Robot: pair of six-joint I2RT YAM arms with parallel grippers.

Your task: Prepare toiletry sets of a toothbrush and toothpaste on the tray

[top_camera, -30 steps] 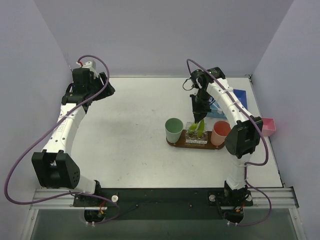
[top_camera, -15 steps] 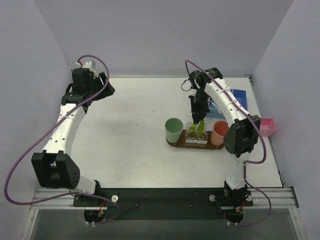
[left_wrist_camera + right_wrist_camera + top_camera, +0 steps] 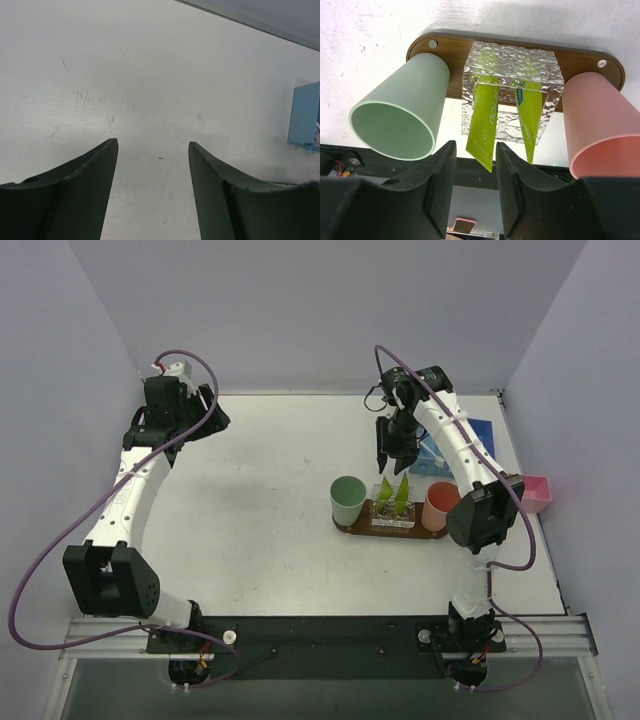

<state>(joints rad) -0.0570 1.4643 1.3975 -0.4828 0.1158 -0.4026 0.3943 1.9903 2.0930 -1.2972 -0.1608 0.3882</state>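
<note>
The dark brown wooden oval tray [image 3: 451, 46] lies flat on the white bench [image 3: 250, 540], right of the middle and nearest the arm bases. A silver screw head shows near each of its ends. A mint-green plastic cup [image 3: 400, 115] stands upright on the tray's left end and a salmon-pink plastic cup [image 3: 597, 125] on its right end.

Between the cups, on the middle of the tray, sits a clear, ripple-textured plastic holder [image 3: 510, 57]. Two flat lime-green toothpaste tubes stand in it side by side, the left tube [image 3: 484, 125] and the right tube [image 3: 530, 112]. Each is long and thin with faint print on its face, and its upper end sticks out above the holder's rim.

The right hand [image 3: 392, 465] hangs just above those upper ends, pointing down. Its two dark fingers are spread and hold nothing; in the wrist view the left tube's tip shows through the gap.

A pink shallow box [image 3: 537, 494] sits at the bench's right edge. Beyond the tray, a blue compartment bin [image 3: 305, 115] is partly hidden by the right arm.

Farthest off, at the far left corner, the left hand [image 3: 152, 145] has its fingers wide apart over bare bench, empty and well apart from the tray.
</note>
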